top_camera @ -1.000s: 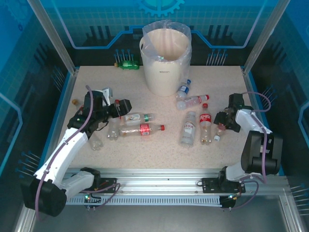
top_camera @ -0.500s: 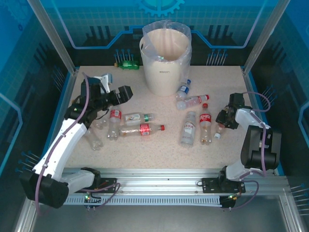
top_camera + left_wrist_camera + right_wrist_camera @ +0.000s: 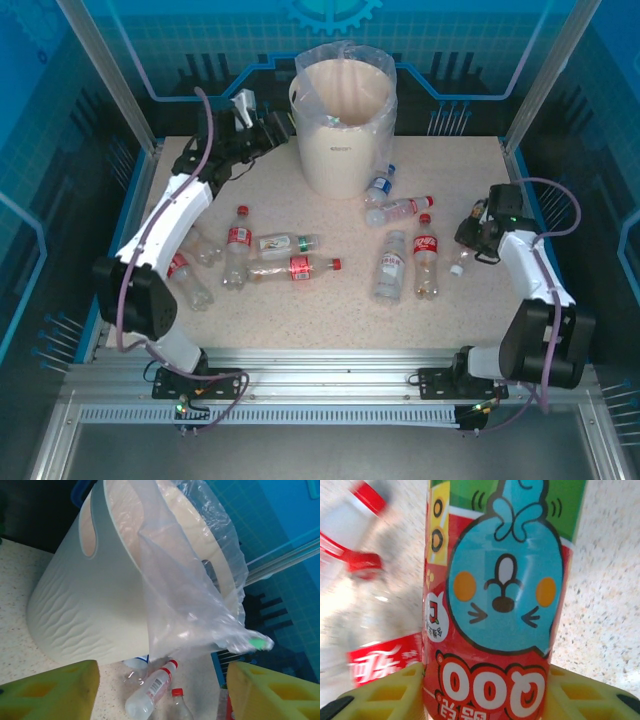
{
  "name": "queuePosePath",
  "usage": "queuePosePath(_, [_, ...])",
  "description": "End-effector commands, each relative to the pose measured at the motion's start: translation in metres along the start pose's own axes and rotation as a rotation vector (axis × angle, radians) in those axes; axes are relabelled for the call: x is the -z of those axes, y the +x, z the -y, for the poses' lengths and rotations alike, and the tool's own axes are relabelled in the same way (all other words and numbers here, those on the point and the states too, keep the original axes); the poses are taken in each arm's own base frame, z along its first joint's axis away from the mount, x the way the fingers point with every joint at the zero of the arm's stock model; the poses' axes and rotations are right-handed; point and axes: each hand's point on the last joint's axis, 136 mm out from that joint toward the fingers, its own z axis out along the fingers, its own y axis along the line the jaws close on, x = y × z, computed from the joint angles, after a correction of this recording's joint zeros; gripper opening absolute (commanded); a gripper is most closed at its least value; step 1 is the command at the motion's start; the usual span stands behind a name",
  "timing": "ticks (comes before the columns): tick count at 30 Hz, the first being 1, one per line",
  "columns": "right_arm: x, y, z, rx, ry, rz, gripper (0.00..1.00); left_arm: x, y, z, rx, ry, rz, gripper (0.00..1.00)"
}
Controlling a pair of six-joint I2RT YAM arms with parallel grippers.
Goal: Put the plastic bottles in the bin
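Off-white plastic, tall and cylindrical, the bin [image 3: 340,160] stands at the far middle of the speckled table [image 3: 330,310]. It is lined with a clear plastic bag [image 3: 345,55] whose edge billows above the rim.

The left arm is stretched long and diagonal over the table's left side, reaching to the bin's left flank. The left gripper [image 3: 270,128] is raised near the rim. In the left wrist view its yellow fingers [image 3: 50,692] stand well apart with nothing between them. The bin's rippled wall [image 3: 85,610] and the bag [image 3: 190,595] loom just ahead, tilted in that view.

The right arm is folded at the table's right edge, its forearm running from a bulky joint near the front rail up to the wrist. The right gripper [image 3: 470,242] sits low over the table. Its jaws are clamped on a small bottle with a red and green cartoon label [image 3: 500,605], which carries a blue round-faced figure. The yellow pads [image 3: 580,690] press on both sides of it.

Loose on the table lie small clear plastic bottles. A red-labelled one [image 3: 300,266] and a white-labelled one [image 3: 285,242] lie left of centre, with a red-capped one [image 3: 237,250] beside them. Another group lies right of the bin's foot, among them a blue-capped one [image 3: 378,187] just beside the bin.
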Motion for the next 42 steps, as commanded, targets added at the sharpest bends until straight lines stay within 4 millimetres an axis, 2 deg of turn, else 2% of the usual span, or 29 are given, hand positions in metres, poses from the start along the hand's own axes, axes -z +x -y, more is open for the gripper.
queuePosePath(1, [0.045, -0.025, -0.017, 0.012, -0.091, 0.076, 0.35, -0.015, -0.003, 0.014, 0.042, 0.069, -0.002, 0.64])
queuePosePath(5, [0.092, -0.049, -0.052, 0.041, -0.243, 0.163, 0.35, -0.035, 0.008, 0.010, 0.063, 0.081, -0.035, 0.61])
queuePosePath(9, [0.132, -0.067, -0.084, 0.115, -0.321, 0.227, 0.35, -0.044, 0.015, 0.012, 0.056, 0.104, -0.051, 0.59])
queuePosePath(13, [0.170, -0.081, -0.126, 0.203, -0.421, 0.288, 0.35, -0.050, 0.015, 0.016, 0.052, 0.126, -0.053, 0.54])
queuePosePath(18, [0.201, -0.093, -0.182, 0.299, -0.571, 0.346, 0.35, -0.057, 0.014, 0.014, 0.054, 0.128, -0.056, 0.33])
queuePosePath(22, [0.226, -0.107, -0.232, 0.343, -0.790, 0.417, 0.31, -0.063, 0.014, 0.013, 0.062, 0.142, -0.065, 0.13])
queuePosePath(25, [0.240, -0.125, -0.261, 0.329, -0.947, 0.503, 0.30, -0.066, 0.015, 0.011, 0.079, 0.152, -0.072, 0.04])
queuePosePath(27, [0.242, -0.136, -0.276, 0.322, -1.012, 0.547, 0.28, -0.065, 0.014, 0.008, 0.082, 0.153, -0.068, 0.00])
queuePosePath(33, [0.244, -0.173, -0.313, 0.264, -1.167, 0.650, 0.28, -0.062, 0.017, -0.007, 0.106, 0.151, -0.059, 0.00])
queuePosePath(37, [0.227, -0.194, -0.337, 0.264, -1.198, 0.742, 0.28, -0.059, 0.020, -0.014, 0.107, 0.140, -0.061, 0.00])
queuePosePath(42, [0.191, -0.207, -0.369, 0.296, -1.190, 0.822, 0.28, -0.056, 0.025, -0.020, 0.102, 0.139, -0.075, 0.00])
